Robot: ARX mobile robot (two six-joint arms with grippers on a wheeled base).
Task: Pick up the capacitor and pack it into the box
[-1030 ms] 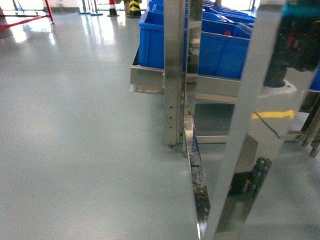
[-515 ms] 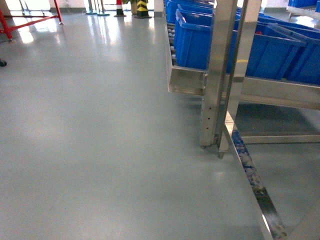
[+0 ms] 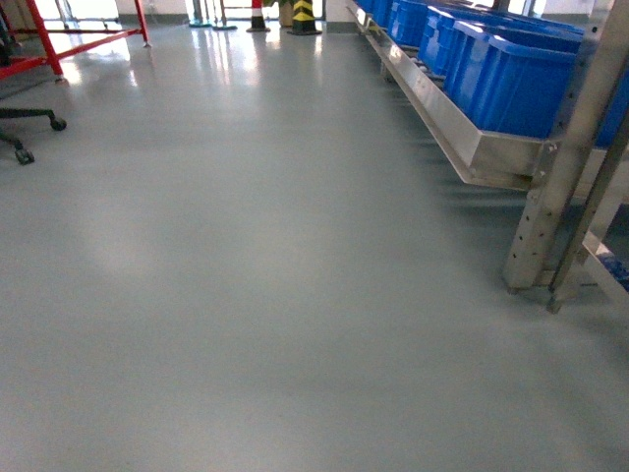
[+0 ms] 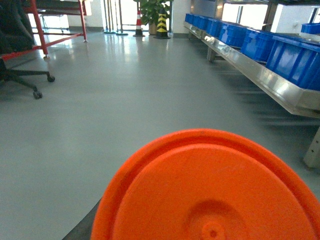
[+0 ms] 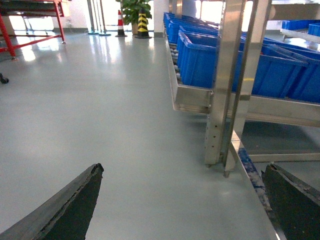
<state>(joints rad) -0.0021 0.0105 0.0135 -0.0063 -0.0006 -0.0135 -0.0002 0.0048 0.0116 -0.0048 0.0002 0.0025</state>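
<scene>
The bright orange round capacitor fills the bottom of the left wrist view, end-on and close to the lens; presumably carried by the left gripper, but only part of one finger is shown, so its grip can't be told. The right gripper is seen w/ both black fingers wide apart, nothing between.

Risks:
1. Capacitor may be dropped in transit if the hold is loose.
2. The steel rack upright w/ blue plastic crates could be clipped on the right.

Grey glossy floor lies open ahead and left; a black chair base sits far left. No packing box is seen.
</scene>
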